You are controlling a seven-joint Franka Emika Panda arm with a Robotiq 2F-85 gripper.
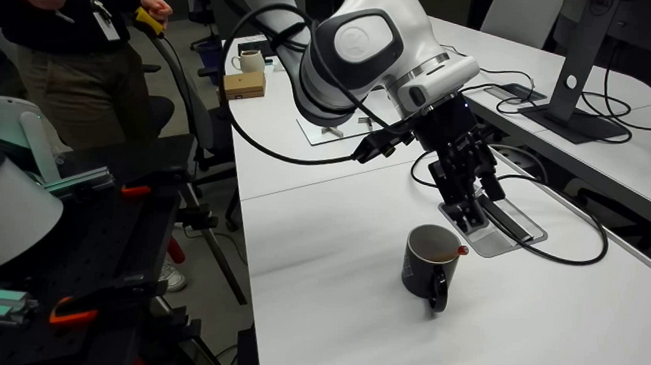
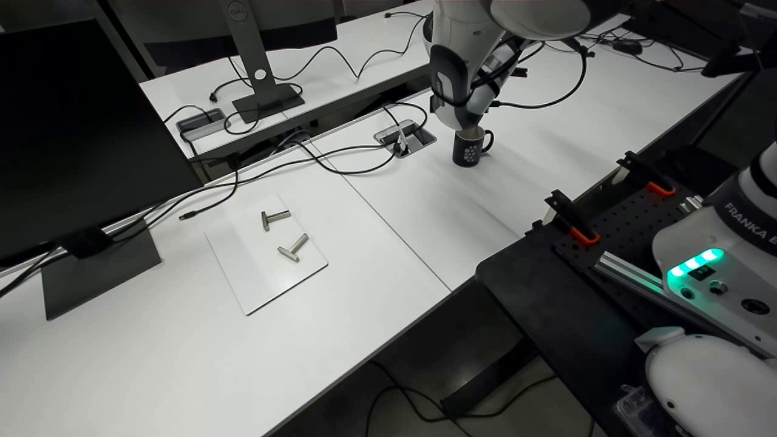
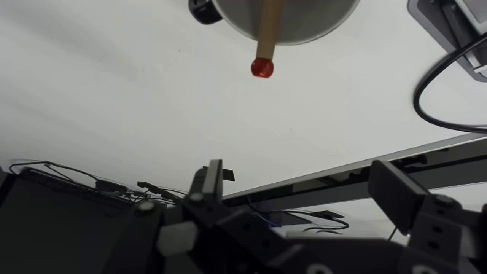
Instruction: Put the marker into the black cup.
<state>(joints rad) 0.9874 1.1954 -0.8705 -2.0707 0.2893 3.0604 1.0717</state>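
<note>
Red end of the marker [image 3: 268, 36] pokes out past the rim of the black cup [image 1: 423, 272]; the rest slants down inside. Cup upright on the white table [image 1: 321, 319]. My gripper [image 3: 302, 183] hangs near it, fingers [image 3: 393, 195] spread wide, apart from both marker and cup.

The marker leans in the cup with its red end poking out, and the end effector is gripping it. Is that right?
Not quite: the end effector isn't gripping the marker; the wrist view shows open jaws with nothing between them. The marker does lean in the cup with its red end poking out.
</note>
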